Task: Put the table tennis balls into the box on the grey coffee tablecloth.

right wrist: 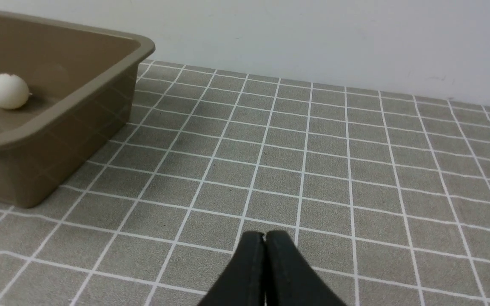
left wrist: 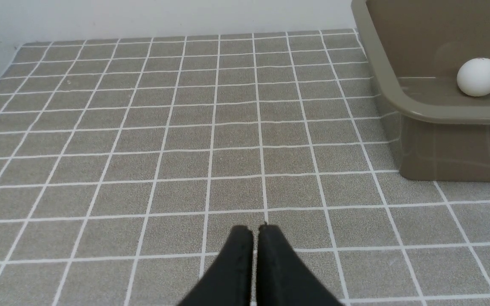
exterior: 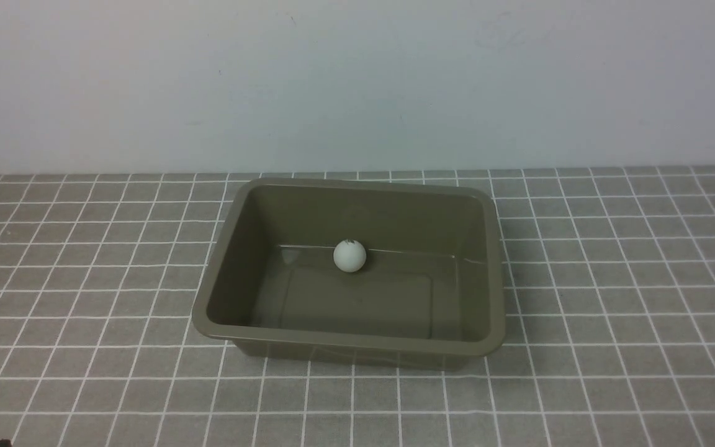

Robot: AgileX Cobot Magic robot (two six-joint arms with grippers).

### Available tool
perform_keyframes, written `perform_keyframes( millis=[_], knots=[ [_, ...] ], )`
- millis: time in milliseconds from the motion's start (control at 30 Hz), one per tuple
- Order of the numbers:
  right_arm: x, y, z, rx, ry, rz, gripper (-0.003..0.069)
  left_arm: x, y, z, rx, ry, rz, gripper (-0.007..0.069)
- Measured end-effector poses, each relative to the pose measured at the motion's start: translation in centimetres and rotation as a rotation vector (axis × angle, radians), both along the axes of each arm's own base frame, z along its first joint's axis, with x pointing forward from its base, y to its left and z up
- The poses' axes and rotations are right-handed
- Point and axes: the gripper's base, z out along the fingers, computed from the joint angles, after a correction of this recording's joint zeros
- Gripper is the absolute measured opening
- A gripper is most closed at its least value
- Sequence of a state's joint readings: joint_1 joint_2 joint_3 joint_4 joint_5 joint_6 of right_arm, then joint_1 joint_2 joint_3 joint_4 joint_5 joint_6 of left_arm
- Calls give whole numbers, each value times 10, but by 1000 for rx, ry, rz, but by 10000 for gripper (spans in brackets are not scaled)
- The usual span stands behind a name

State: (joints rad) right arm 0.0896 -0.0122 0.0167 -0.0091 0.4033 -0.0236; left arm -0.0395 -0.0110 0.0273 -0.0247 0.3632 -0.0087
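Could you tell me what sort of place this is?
Probably a robot test station: a gridded tablecloth against a plain wall, with only a ball in a tub on it.

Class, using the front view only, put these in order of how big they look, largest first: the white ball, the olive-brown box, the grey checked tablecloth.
1. Grey checked tablecloth
2. Olive-brown box
3. White ball

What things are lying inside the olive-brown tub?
Inside the tub there is one white ball, resting on the floor near the far wall. The small patch of floor beneath the ball is covered, so it cannot be seen.
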Motion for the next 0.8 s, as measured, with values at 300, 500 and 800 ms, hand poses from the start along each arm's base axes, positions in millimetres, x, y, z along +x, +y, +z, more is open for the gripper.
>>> perform_keyframes(
  millis=[300,500,800],
  knots=[
    [0,0,0,-17,-3,3,-10,0,0,0,0,0,0,-1],
    [0,0,0,-17,-3,3,-10,0,0,0,3,0,-1,-1],
    [0,0,0,-20,-5,3,-10,0,0,0,3,0,-1,-1]
  ],
)
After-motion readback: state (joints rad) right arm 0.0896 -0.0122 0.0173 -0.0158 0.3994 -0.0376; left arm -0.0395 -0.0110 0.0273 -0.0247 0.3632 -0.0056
